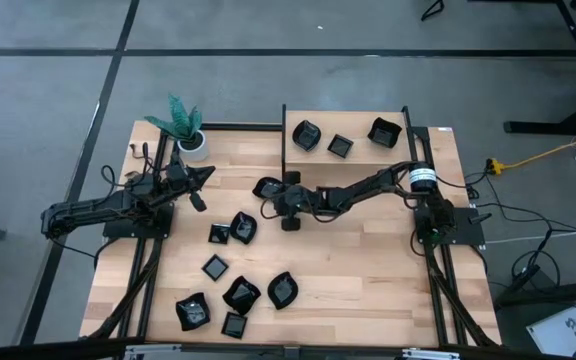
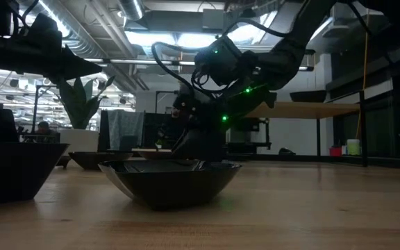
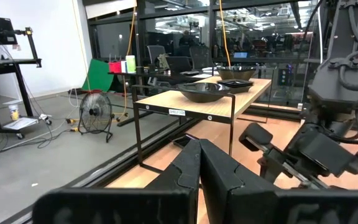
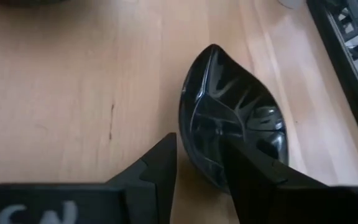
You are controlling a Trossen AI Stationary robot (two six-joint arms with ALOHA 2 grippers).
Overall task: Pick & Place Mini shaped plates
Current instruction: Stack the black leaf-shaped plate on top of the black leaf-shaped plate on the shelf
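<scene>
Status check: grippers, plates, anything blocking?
Right gripper open, straddling rim of leaf plate near shelf. Left gripper shut, empty, waiting by plant pot. Three plates shelved. No obstruction visible.

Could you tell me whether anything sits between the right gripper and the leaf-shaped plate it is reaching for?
Nothing visible does. The right gripper is open, its fingers straddling the rim of the leaf-shaped plate, with only bare table around it.

Glossy black mini shaped plates (image 1: 241, 294) scattered on table, three on shelf
</scene>
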